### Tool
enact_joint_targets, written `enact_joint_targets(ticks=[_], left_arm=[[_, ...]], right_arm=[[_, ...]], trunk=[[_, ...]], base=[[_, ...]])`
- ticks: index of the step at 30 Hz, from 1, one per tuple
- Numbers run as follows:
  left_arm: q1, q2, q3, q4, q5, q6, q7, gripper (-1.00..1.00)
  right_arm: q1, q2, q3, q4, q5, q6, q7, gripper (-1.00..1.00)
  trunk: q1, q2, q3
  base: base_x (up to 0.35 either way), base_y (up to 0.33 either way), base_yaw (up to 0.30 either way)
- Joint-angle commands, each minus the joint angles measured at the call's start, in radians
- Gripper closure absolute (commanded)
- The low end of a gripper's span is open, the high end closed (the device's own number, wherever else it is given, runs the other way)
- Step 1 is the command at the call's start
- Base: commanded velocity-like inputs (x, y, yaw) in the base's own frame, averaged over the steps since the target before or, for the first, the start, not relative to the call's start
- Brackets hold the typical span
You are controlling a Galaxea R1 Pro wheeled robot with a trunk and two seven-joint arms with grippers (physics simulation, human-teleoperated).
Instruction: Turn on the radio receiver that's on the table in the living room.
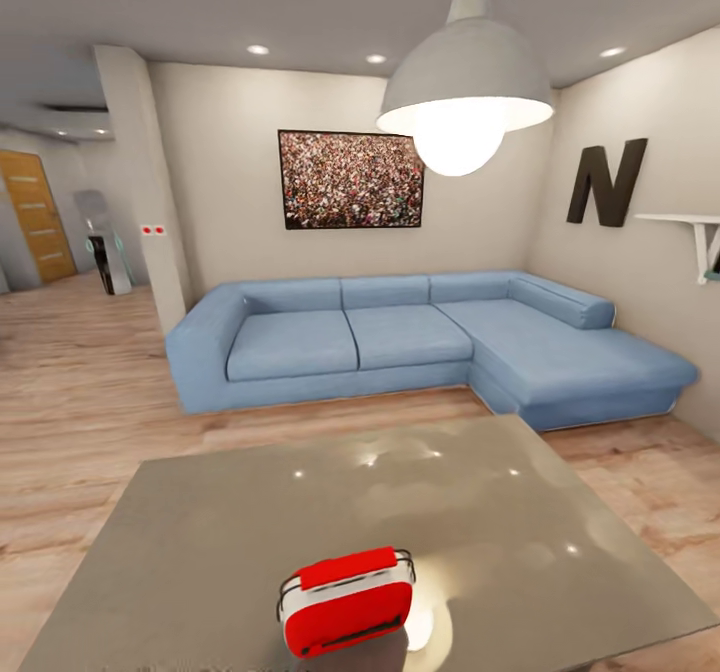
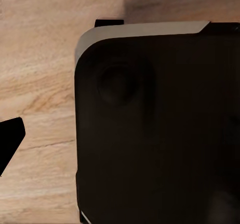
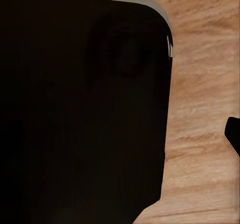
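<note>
The red radio receiver (image 1: 345,602) with a white band and a thin wire handle stands on the glossy grey table (image 1: 250,512), close to the table's near edge in the head view. The living room spreads beyond it, with a light wood floor (image 1: 80,392) and off-white walls. In the left wrist view a dark machine body (image 2: 160,129) hangs over wood floor, with one dark tip (image 2: 7,144) at the picture's edge. The right wrist view has a like dark body (image 3: 80,109) and a dark tip (image 3: 232,136).
A blue corner sofa (image 1: 400,337) stands behind the table under a crowd picture (image 1: 350,179). A large pendant lamp (image 1: 465,102) hangs over the table. A wall shelf (image 1: 690,222) juts out at right. A pillar (image 1: 150,192) and a wooden door (image 1: 35,214) are at far left.
</note>
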Motion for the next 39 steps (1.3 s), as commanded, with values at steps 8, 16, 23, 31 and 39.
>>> enact_joint_targets(ticks=[8, 16, 23, 31, 39], left_arm=[[0.0, 0.0, 0.0, 0.0, 0.0, 0.0, 0.0, -1.0], [0.0, 0.001, 0.0, 0.0, 0.0, 0.0, 0.0, -1.0], [0.0, 0.0, 0.0, 0.0, 0.0, 0.0, 0.0, -1.0], [0.0, -0.001, 0.0, 0.0, 0.0, 0.0, -0.001, -1.0], [0.0, -0.006, 0.0, 0.0, -0.001, 0.0, -0.011, -1.0]], right_arm=[[0.0, -0.001, 0.0, 0.0, 0.0, 0.001, 0.0, -1.0], [0.0, -0.001, -0.001, 0.0, 0.0, 0.001, 0.0, -1.0], [0.0, -0.002, -0.001, 0.0, 0.0, -0.001, 0.0, -1.0], [0.0, -0.002, -0.001, 0.0, 0.0, -0.001, 0.0, -1.0], [0.0, -0.002, -0.005, 0.0, -0.002, -0.001, -0.001, -1.0]], trunk=[[0.0, 0.0, 0.0], [0.0, 0.0, 0.0], [0.0, 0.0, 0.0], [0.0, 0.0, 0.0], [0.0, 0.0, 0.0]], base=[[0.0, 0.0, 0.264], [0.0, 0.0, 0.08], [0.0, 0.0, 0.005], [0.0, 0.0, 0.0], [0.0, 0.0, 0.0]])
